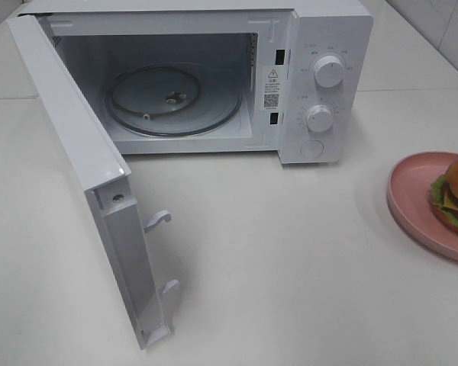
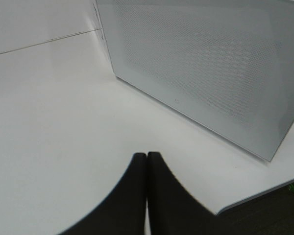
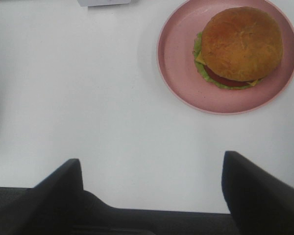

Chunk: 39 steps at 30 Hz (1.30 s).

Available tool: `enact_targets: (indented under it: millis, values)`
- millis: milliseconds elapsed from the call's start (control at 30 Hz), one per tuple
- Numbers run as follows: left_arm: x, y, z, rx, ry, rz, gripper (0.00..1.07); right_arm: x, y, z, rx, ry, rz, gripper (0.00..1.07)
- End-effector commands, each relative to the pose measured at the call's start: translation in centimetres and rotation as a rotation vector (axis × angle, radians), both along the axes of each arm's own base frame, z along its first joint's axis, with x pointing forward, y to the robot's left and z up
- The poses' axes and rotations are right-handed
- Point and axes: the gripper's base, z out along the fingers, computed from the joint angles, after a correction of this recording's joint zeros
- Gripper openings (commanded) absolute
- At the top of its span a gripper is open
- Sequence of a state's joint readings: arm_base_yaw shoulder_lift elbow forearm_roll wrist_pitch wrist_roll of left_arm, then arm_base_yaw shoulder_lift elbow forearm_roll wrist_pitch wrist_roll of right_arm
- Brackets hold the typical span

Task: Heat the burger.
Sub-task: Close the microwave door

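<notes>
microwave [image 1: 214,84]: door [image 1: 84,191] swung wide open
burger [image 3: 239,46]: sitting on pink plate [image 3: 179,73]
left gripper [image 2: 146,169]: clenched, nothing in it
right gripper [image 3: 152,188]: released, spread wide

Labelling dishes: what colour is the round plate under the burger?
Pink; the round plate shows best in the right wrist view.

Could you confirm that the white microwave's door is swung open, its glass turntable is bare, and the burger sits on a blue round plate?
Not quite: the round plate is pink, not blue, as the right wrist view shows. The rest holds: the white microwave's door is swung open, the glass turntable is bare, and the golden-bunned burger sits on that plate.
</notes>
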State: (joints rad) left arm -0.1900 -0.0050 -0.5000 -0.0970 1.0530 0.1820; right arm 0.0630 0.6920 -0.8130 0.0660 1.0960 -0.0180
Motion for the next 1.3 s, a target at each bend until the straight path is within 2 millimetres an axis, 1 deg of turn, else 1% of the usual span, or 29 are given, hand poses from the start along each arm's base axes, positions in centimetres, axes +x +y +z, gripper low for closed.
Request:
enact_targets:
  millis: [33,67,100,133,167,200,267,300,333,367,400,433,467,500,533,567,600,667,700,800,933,1000,1100,1133,1167,1233,1267,1300]
  values:
    - [-0.1,0.0,0.0,-0.012,-0.016,0.003,0.00,-3.2,-0.3,-1.6,-0.026,-0.072,0.027,0.74]
    - [-0.1,0.0,0.0,-0.012,-0.016,0.003,0.00,-3.2,-0.3,-1.6,-0.026,-0.072,0.027,0.74]
    - [-0.1,0.0,0.0,-0.012,-0.016,0.003,0.00,-4.1,-0.3,-2.4,-0.026,-0.103,0.028,0.74]
    - [-0.1,0.0,0.0,-0.012,-0.016,0.003,0.00,-4.1,-0.3,-2.4,-0.026,-0.103,0.028,0.74]
    - [-0.1,0.0,0.0,-0.012,-0.016,0.003,0.00,-4.9,-0.4,-2.9,-0.024,-0.135,0.027,0.74]
    - [-0.1,0.0,0.0,-0.012,-0.016,0.003,0.00,-4.9,-0.4,-2.9,-0.024,-0.135,0.027,0.74]
    - [-0.1,0.0,0.0,-0.012,-0.016,0.003,0.00,-6.4,-0.5,-4.5,-0.026,-0.231,0.031,0.74]
    - [-0.1,0.0,0.0,-0.012,-0.016,0.003,0.00,-6.4,-0.5,-4.5,-0.026,-0.231,0.031,0.74]
    - [-0.1,0.0,0.0,-0.012,-0.016,0.003,0.00,-7.2,-0.5,-5.1,-0.034,-0.271,0.042,0.74]
    - [-0.1,0.0,0.0,-0.012,-0.016,0.003,0.00,-7.2,-0.5,-5.1,-0.034,-0.271,0.042,0.74]
    - [-0.1,0.0,0.0,-0.012,-0.016,0.003,0.00,-7.9,-0.6,-5.5,-0.041,-0.306,0.051,0.74]
    - [-0.1,0.0,0.0,-0.012,-0.016,0.003,0.00,-7.9,-0.6,-5.5,-0.041,-0.306,0.051,0.74]
    - [-0.1,-0.1,0.1,-0.017,-0.017,0.000,0.00,-8.6,-0.6,-5.6,-0.038,-0.357,0.051,0.74]
    - [-0.1,-0.1,0.1,-0.017,-0.017,0.000,0.00,-8.6,-0.6,-5.6,-0.038,-0.357,0.051,0.74]
    - [-0.1,-0.1,0.1,-0.025,-0.016,-0.005,0.00,-9.2,-0.6,-5.6,-0.040,-0.397,0.054,0.74]
    - [-0.1,-0.1,0.1,-0.025,-0.016,-0.005,0.00,-9.2,-0.6,-5.6,-0.040,-0.397,0.054,0.74]
    - [-0.1,-0.1,0.1,-0.025,-0.016,-0.006,0.00,-10.0,-0.7,-5.6,-0.039,-0.448,0.052,0.73]
    - [-0.1,-0.1,0.1,-0.025,-0.016,-0.006,0.00,-10.3,-0.7,-5.6,-0.038,-0.471,0.052,0.73]
    - [-0.1,-0.1,0.1,-0.025,-0.016,-0.006,0.00,-11.0,-0.7,-5.6,-0.037,-0.511,0.050,0.72]
    - [-0.1,-0.1,0.1,-0.024,-0.015,-0.006,0.00,-10.9,-0.7,-5.6,-0.038,-0.510,0.050,0.70]
    - [-0.2,-0.1,0.8,-0.030,-0.055,-0.010,0.00,-11.0,-0.7,-5.6,-0.038,-0.511,0.050,0.67]
    - [0.1,-0.1,2.1,-0.019,-0.187,-0.011,0.00,-11.0,-0.7,-5.6,-0.037,-0.511,0.049,0.65]
    - [0.3,-0.1,2.3,-0.014,-0.212,-0.012,0.00,-11.0,-0.7,-5.6,-0.037,-0.511,0.049,0.64]
    - [0.9,-0.2,2.5,-0.003,-0.239,-0.013,0.00,-11.0,-0.7,-5.6,-0.038,-0.511,0.049,0.64]
    - [0.9,-0.2,2.5,-0.003,-0.239,-0.013,0.00,-11.0,-0.7,-5.6,-0.038,-0.511,0.049,0.64]
    - [2.7,-0.4,2.7,0.017,-0.224,-0.013,0.00,-11.0,-0.7,-5.6,-0.038,-0.511,0.049,0.64]
    - [2.7,-0.4,2.7,0.017,-0.224,-0.013,0.00,-11.0,-0.7,-5.6,-0.038,-0.511,0.049,0.64]
    - [3.9,-0.6,2.8,0.020,-0.201,-0.009,0.00,-11.0,-0.7,-5.6,-0.038,-0.511,0.049,0.64]
